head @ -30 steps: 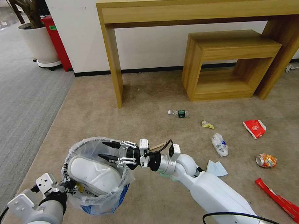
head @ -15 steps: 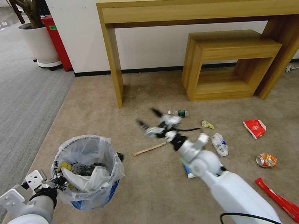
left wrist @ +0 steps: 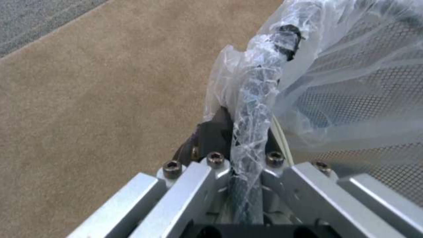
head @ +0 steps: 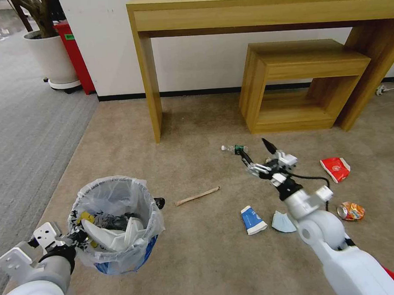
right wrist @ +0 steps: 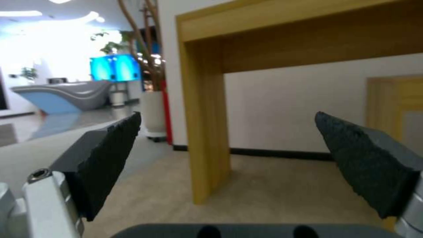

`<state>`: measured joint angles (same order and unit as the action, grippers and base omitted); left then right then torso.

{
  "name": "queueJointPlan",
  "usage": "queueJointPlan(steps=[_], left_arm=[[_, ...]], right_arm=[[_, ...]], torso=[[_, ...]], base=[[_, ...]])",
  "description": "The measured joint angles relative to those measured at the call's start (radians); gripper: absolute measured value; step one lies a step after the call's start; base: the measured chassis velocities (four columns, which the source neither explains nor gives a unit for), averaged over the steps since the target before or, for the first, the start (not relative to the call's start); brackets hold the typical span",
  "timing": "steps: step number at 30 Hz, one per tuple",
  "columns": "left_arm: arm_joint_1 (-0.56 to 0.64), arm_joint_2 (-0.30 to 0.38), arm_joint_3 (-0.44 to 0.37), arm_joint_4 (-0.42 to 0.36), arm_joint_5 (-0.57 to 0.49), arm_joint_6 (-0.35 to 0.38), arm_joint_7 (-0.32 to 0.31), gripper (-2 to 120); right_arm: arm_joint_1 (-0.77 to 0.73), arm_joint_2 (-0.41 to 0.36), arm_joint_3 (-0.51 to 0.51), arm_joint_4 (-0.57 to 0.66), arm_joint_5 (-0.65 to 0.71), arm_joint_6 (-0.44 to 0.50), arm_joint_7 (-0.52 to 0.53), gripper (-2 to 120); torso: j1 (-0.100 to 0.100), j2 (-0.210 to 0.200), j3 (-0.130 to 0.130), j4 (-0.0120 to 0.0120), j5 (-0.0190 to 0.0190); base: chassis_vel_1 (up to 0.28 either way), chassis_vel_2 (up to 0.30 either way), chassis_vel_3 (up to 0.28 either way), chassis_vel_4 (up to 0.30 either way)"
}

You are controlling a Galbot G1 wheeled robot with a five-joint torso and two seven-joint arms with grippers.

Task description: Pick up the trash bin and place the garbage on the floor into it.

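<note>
The blue trash bin [head: 123,257] with its plastic liner stands at lower left on the beige floor [head: 202,248], a white slipper [head: 115,231] inside it. My left gripper [head: 77,238] is shut on the bin's bag-wrapped rim [left wrist: 257,99]. My right gripper [head: 255,149] hangs open and holds nothing, above the floor just right of the green-labelled bottle [head: 236,149]; its pads [right wrist: 105,155] stand wide apart. Loose garbage lies around: a wooden stick [head: 197,196], a blue-white cup [head: 252,219], a pale-blue mask [head: 282,222], a red wrapper [head: 335,169] and an orange can [head: 351,210].
A tall wooden table [head: 264,7] and a low wooden stool [head: 299,80] stand against the far wall. A white planter [head: 51,54] and a red box [head: 74,52] sit at far left beside the grey ribbed carpet [head: 20,130]. The table leg [right wrist: 207,132] is ahead of the right gripper.
My right arm swung from over the bin out to the right, above the litter by the bottle. The slipper sank deeper into the bin. The bin shifted slightly left.
</note>
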<state>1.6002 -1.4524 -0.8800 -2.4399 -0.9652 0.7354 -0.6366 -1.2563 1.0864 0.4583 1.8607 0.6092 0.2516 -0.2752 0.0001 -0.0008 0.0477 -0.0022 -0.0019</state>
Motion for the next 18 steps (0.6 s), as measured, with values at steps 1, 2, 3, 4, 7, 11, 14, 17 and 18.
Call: queueJointPlan(steps=[1,2,3,4,7,11,14,17,18], left_arm=[[0.001,0.000,-0.003,-0.005,-0.003,0.000,0.001,1],[0.001,0.002,-0.005,-0.009,-0.006,0.000,0.002,1],[0.002,0.004,-0.007,-0.012,-0.010,0.000,0.004,1],[0.002,0.004,-0.007,-0.012,-0.010,0.000,0.004,1],[0.004,0.005,-0.011,-0.021,-0.015,0.000,0.010,1],[0.014,0.001,-0.012,-0.031,-0.016,0.000,0.017,1],[0.021,-0.003,-0.011,-0.035,-0.015,0.000,0.018,1],[0.029,-0.004,-0.011,-0.039,-0.012,0.000,0.018,1],[0.031,-0.004,-0.012,-0.041,-0.012,0.000,0.018,1]], right_arm=[[-0.019,0.008,0.018,0.005,-0.001,0.000,0.000,100],[-0.034,0.014,0.031,0.007,-0.001,0.000,0.001,100],[-0.045,0.019,0.040,0.007,-0.001,0.001,0.001,100],[-0.045,0.019,0.040,0.007,-0.001,0.001,0.001,100],[-0.062,0.029,0.050,0.006,0.005,0.012,0.003,100],[-0.075,0.037,0.050,0.001,0.008,0.023,0.003,100],[-0.072,0.040,0.046,-0.001,0.008,0.025,0.003,100],[-0.066,0.043,0.039,-0.004,0.007,0.026,0.003,100],[-0.063,0.044,0.036,-0.006,0.007,0.026,0.003,100]], torso=[[0.000,0.000,0.000,0.0000,-0.0002],[0.000,0.000,0.000,0.0000,-0.0001],[0.000,0.000,0.000,0.0000,0.0000],[0.000,0.000,0.000,0.0000,0.0000],[0.000,0.000,0.000,0.0000,-0.0001],[0.000,0.000,0.000,0.0000,-0.0001],[0.000,0.000,0.000,0.0001,-0.0001],[0.000,0.000,0.000,0.0000,-0.0002],[0.000,0.000,0.000,0.0001,0.0000]], base=[[0.000,0.000,0.000,0.000],[0.000,0.000,0.000,0.000],[0.000,0.000,0.000,0.000],[0.000,0.000,0.000,0.000],[0.000,0.000,0.000,0.000],[0.000,0.000,0.000,0.000],[-0.053,0.037,0.040,-0.044],[-0.122,0.097,0.099,-0.120],[-0.147,0.144,0.170,-0.168]])
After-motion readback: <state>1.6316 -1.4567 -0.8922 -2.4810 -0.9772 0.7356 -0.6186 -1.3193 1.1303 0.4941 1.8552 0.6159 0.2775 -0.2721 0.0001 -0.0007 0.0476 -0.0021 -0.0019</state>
